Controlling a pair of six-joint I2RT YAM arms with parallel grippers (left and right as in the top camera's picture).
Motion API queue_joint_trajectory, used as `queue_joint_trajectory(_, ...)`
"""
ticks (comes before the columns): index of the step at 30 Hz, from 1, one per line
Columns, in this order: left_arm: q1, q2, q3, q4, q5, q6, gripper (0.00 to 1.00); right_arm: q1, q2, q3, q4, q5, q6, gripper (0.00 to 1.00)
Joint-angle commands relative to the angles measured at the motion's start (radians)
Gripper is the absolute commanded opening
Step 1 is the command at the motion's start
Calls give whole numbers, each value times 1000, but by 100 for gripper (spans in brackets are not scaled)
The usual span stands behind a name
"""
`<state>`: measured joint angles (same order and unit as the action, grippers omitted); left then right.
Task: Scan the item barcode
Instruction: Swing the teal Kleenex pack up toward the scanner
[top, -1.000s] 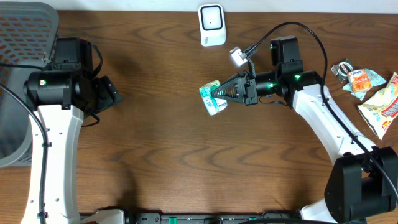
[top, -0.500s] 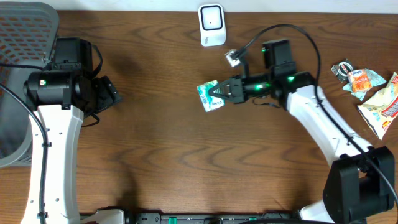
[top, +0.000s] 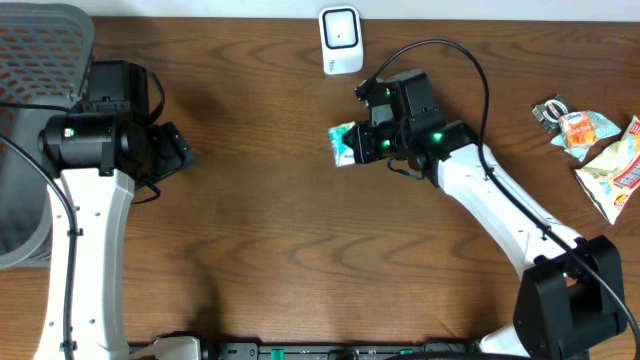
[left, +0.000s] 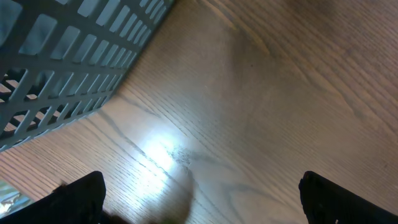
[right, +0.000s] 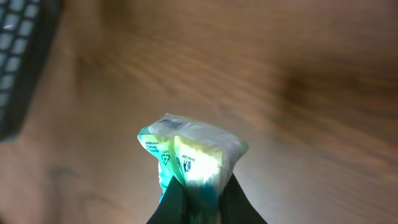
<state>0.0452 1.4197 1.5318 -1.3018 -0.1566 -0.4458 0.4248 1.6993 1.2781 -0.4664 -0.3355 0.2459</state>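
The item is a small green and white packet (top: 344, 143), held above the table just below the white barcode scanner (top: 340, 40) at the far edge. My right gripper (top: 360, 145) is shut on it from the right. In the right wrist view the packet (right: 189, 149) sticks up from between the two black fingers (right: 171, 205), its crumpled top and small print facing the camera. I see no barcode on the sides that show. Far to the left, my left gripper (top: 182, 150) stands open with nothing in it; in the left wrist view, bare wood lies under the left gripper (left: 205, 205).
A grey slatted basket (top: 30, 60) sits at the far left corner, its wall (left: 56, 68) close to the left gripper. Snack packets (top: 575, 125) and a white chip bag (top: 615, 170) lie at the right edge.
The right arm has swung back and turned its wrist, carrying the packet down and slightly toward the scanner. The left arm has not moved.
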Motion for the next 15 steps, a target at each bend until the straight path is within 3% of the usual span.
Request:
queue_joint_trajectory(1,4,4,4,-3,-10,-9,98,2,29,117,-24,105,-46,1)
queue_joint_trajectory(15,4,4,4,-3,-10,-9,98,-8,536,943,-393,386,-218,1)
